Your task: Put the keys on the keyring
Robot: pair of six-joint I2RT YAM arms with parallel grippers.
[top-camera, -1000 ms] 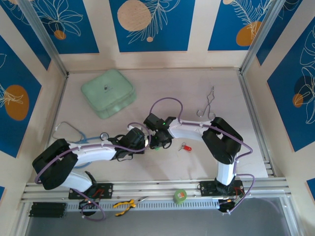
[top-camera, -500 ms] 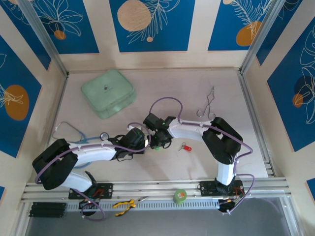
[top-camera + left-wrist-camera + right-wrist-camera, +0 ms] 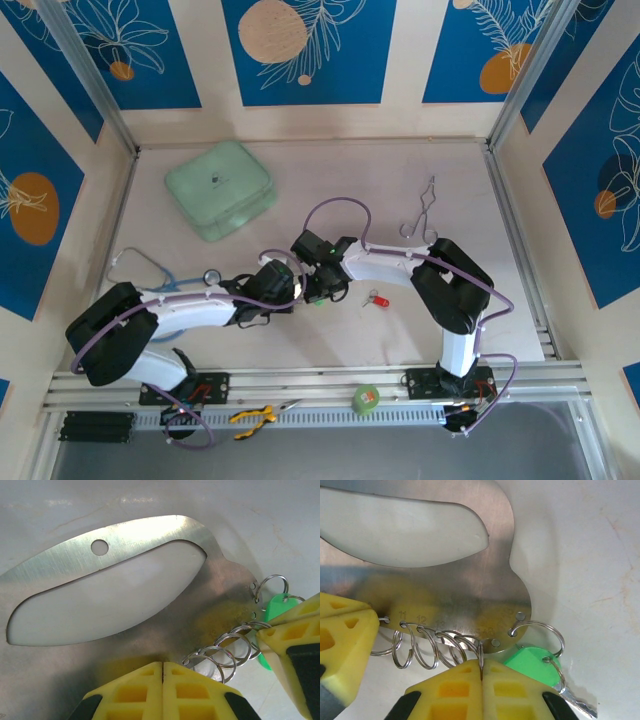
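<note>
Table [image 3: 400, 170] from above: pale, my two arms meeting at its middle over the keyring, with one red-headed key [image 3: 375, 298] lying alone just to their right. At my left wrist, the keyring [image 3: 150, 535] is a thin brushed-steel plate, leaf-shaped, with one long oblong opening, one round hole in its upper band and a row of wire split rings [image 3: 225, 652], too overlapped to count. My left jaws are clenched on the plate's edge, ribbed yellow pads [image 3: 132, 692] pressed together. One green-headed key [image 3: 276, 606] hangs from a larger ring at the end. At my right wrist, small stamped numbers mark the edge holes, and my right jaws are clenched on a single split ring beside that green key.
</note>
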